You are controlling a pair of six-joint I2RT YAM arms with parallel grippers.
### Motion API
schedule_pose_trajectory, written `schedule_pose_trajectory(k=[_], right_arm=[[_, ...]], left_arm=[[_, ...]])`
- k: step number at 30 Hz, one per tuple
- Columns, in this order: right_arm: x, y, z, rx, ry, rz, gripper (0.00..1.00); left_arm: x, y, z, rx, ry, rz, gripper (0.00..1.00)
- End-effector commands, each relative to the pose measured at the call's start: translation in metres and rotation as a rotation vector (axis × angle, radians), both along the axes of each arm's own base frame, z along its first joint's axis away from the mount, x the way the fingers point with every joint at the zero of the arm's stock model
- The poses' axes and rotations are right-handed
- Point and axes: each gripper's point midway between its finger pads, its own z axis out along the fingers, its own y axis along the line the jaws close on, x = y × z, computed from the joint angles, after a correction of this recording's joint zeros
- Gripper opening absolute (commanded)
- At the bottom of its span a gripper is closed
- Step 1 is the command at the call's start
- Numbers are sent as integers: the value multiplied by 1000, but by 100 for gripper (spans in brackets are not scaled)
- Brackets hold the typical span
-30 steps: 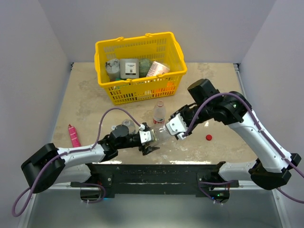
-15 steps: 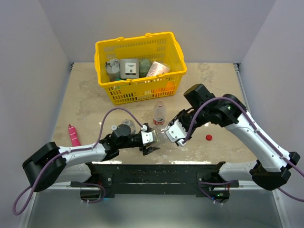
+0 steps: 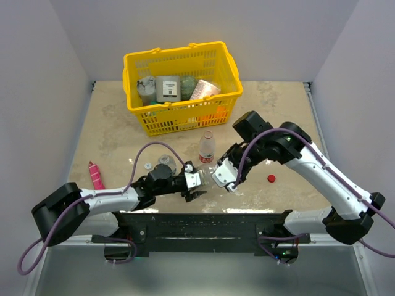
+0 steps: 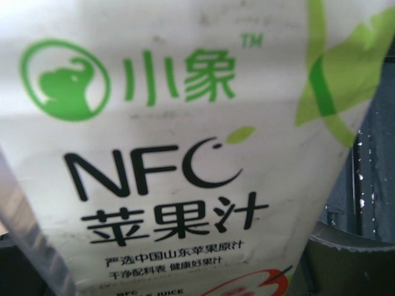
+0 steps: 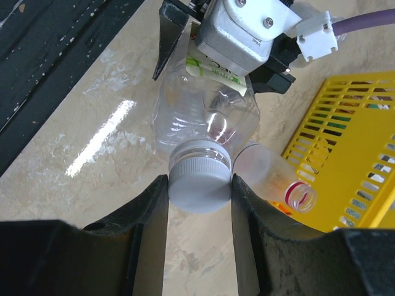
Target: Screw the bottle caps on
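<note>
Clear bottle [image 5: 203, 123] horizontal, white cap [image 5: 199, 182] on its neck, red cap [image 3: 271, 179] well apart.

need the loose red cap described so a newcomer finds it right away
Start at the yellow basket at the far side of the table and come toward the near edge on the side of the right arm. The red cap lies alone on the tabletop, just right of the right hand. It is the only red one: the white cap sits pinched in that hand on the clear bottle.
</note>
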Motion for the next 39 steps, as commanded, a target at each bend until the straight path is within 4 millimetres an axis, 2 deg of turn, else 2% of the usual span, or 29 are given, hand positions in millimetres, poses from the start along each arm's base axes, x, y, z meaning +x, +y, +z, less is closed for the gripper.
schedule_pose_trajectory(k=[1, 8, 12, 18, 21, 25, 30, 35, 36, 39], right_arm=[[-9, -4, -23, -109, 140, -51, 10], [-16, 14, -20, -84, 312, -157, 9], [-25, 17, -24, -105, 463, -309, 9], [-28, 21, -27, -74, 572, -505, 8], [-25, 24, -29, -61, 623, -628, 7], [-24, 30, -26, -9, 675, -703, 6], [-14, 29, -28, 1, 711, -868, 0], [-6, 22, -27, -16, 717, -932, 0], [-12, 23, -31, -49, 773, -930, 0], [-10, 23, -36, -66, 848, -980, 0]], left_arm=[[13, -14, 65, -204, -205, 22, 0], [18, -2, 72, -267, -240, 94, 0], [20, 0, 76, -306, -203, 129, 0], [25, 1, 85, -353, -180, 171, 0], [30, -3, 91, -375, -137, 195, 0], [33, -8, 106, -422, -120, 201, 0], [40, -12, 107, -413, -105, 228, 0], [42, -18, 113, -420, -107, 237, 0], [42, -19, 116, -431, -115, 239, 0], [41, -20, 116, -431, -143, 236, 0]])
